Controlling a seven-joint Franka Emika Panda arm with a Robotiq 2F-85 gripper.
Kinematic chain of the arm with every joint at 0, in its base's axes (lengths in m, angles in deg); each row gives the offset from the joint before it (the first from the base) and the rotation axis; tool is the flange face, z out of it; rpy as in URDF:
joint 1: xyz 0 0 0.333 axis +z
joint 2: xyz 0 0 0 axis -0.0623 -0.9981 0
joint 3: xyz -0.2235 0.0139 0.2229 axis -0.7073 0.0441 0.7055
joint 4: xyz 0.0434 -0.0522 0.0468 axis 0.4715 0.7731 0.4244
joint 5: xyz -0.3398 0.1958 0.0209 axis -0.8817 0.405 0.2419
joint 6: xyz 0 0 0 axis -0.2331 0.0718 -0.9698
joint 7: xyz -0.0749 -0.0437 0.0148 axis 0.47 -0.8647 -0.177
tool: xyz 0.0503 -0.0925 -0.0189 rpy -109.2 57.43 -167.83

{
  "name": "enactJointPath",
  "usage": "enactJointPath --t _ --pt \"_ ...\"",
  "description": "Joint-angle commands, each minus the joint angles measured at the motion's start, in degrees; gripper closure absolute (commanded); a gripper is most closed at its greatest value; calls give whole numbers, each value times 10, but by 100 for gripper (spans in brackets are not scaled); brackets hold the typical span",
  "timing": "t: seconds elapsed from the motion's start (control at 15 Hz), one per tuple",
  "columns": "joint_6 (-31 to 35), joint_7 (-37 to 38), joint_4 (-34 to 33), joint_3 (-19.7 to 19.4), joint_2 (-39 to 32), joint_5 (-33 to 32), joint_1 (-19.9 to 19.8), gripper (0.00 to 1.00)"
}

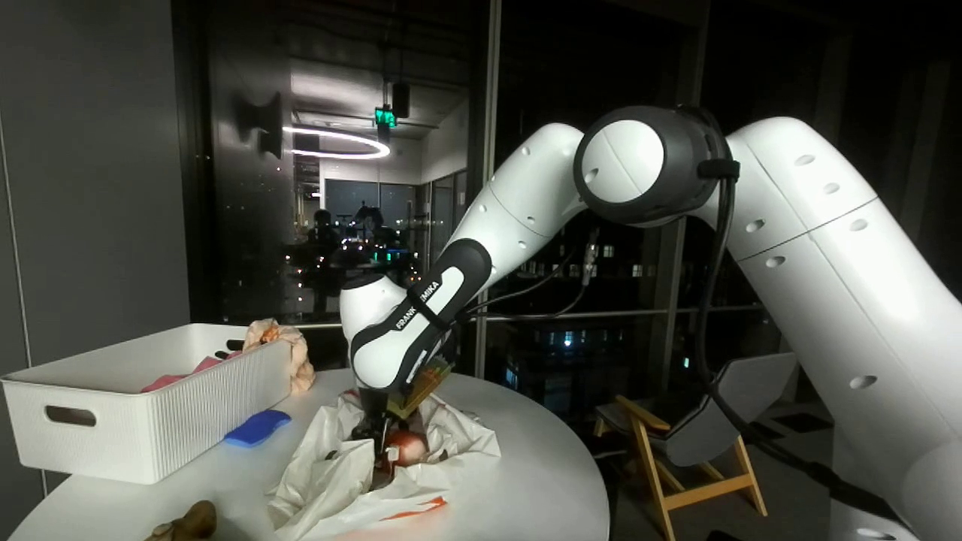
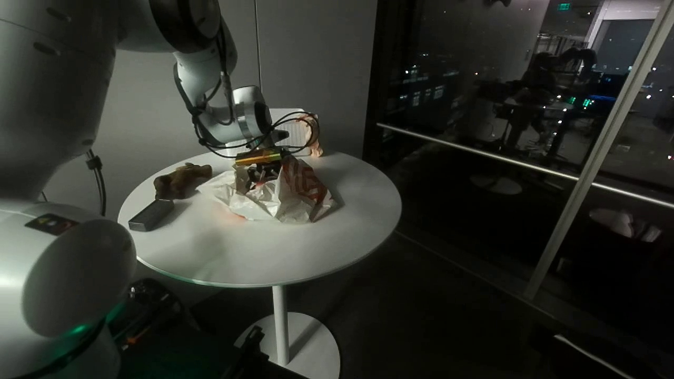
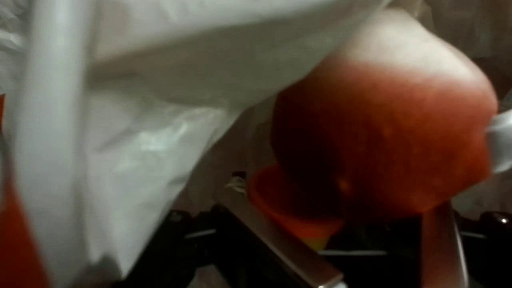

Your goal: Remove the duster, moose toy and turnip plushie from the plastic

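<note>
- Duster (image 2: pixel 151 215) (dark grey block, my guess): on the table (image 2: pixel 263 252), clear of the plastic (image 2: pixel 279 197). Low risk.
- Moose toy (image 2: pixel 183 180): also out, just beside the plastic. If the film drags, it may get shoved.
- Loose flap (image 3: pixel 152 140) of film hangs against or just beside the gripper (image 3: pixel 335 199), can't tell which. Pinch it in and the whole lot could come up.
- Fingers (image 3: pixel 276 236): well apart, turnip plushie (image 3: pixel 384 140) between or just past the tips, within the plastic. No firm hold visible. Round body, so an off-centre squeeze might pop it out.
</note>
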Motion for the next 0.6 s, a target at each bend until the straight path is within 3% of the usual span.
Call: enactJointPath --t 0.0,0.13,0.53 --pt "9 -24 -16 12 -5 27 -13 47" --pt "-8 -16 -18 11 5 35 -10 62" --pt "-61 9 -16 5 42 42 1 69"
